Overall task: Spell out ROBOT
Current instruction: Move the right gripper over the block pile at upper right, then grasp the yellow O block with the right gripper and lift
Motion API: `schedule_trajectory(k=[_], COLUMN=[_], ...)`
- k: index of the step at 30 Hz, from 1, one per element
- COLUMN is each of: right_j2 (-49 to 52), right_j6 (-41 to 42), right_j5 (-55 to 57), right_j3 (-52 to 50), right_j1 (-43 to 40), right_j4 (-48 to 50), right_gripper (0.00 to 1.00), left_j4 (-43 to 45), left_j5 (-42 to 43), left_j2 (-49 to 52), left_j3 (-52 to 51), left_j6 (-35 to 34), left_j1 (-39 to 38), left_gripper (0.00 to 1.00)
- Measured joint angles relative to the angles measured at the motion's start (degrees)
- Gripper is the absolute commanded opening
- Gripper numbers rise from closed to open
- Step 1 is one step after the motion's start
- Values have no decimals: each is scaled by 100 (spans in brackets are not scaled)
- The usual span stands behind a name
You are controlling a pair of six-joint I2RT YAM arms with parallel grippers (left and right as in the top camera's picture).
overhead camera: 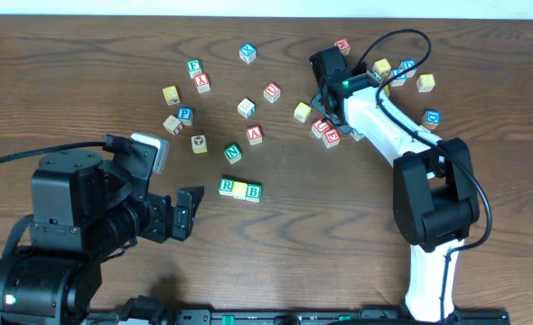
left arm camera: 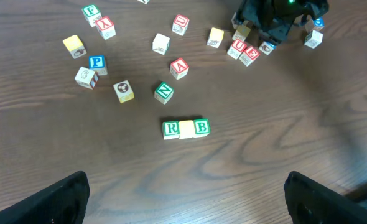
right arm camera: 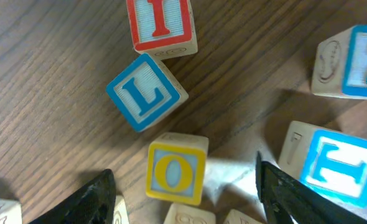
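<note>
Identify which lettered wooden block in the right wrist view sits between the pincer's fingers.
The yellow-bordered wooden cube marked O, centred inside the open right pincer; the blue L cube and the red-lettered cube lie beyond it.

Yellow O block (right arm camera: 175,172), blue L block (right arm camera: 144,92), brown wood-grain table (right arm camera: 46,74).

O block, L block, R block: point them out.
O block (right arm camera: 169,175): right wrist view, yellow letter face.
L block (right arm camera: 141,93): right wrist view, blue letter face.
R block (left arm camera: 170,129): left wrist view, letter face.
</note>
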Motion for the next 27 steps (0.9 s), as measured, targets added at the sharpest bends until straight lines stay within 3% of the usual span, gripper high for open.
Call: schedule_trajectory(k=[14,27], right_j2=[173,304], right_j6=[33,52], right_j5=[122,184], right_j3=[0,0], right_j1=[0,2], right_j4=[105,129], right_gripper=[58,26], left_j4=[0,0], left_j5=[-2,-2], left_j2=[0,0], left_j3=[0,0], left_j6=[0,0], left_j1=[0,0], left_gripper=[98,98])
